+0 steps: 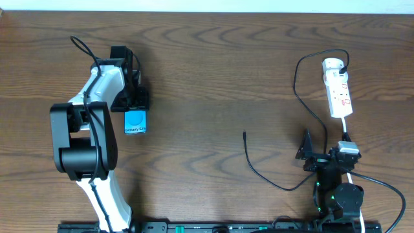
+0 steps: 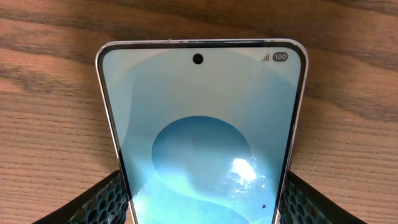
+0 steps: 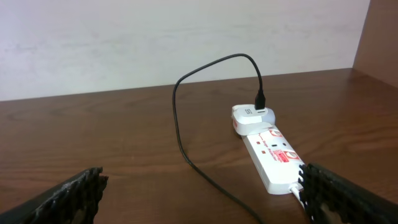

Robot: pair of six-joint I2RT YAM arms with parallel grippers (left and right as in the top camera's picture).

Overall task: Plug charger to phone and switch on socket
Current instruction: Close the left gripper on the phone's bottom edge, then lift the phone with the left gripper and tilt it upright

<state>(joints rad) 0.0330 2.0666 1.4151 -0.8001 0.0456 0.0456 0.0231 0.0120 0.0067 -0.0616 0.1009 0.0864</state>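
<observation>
Charger [image 3: 260, 98] in socket [image 3: 273, 158]; left end effector [image 2: 206, 200] tight on phone [image 2: 202, 112], right end effector [image 3: 202, 180] wide open.

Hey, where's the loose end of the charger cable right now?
In the overhead view, the charger tip lies loose on bare wood just right of table centre, between the phone at left and the socket at far right.

A dark brown wooden table [image 1: 207, 77] with wavy grain fills the scene under even indoor light. Behind its far edge rises a plain pale wall [image 3: 124, 43]. At the right stands what may be a brown side panel [image 3: 380, 31].
</observation>
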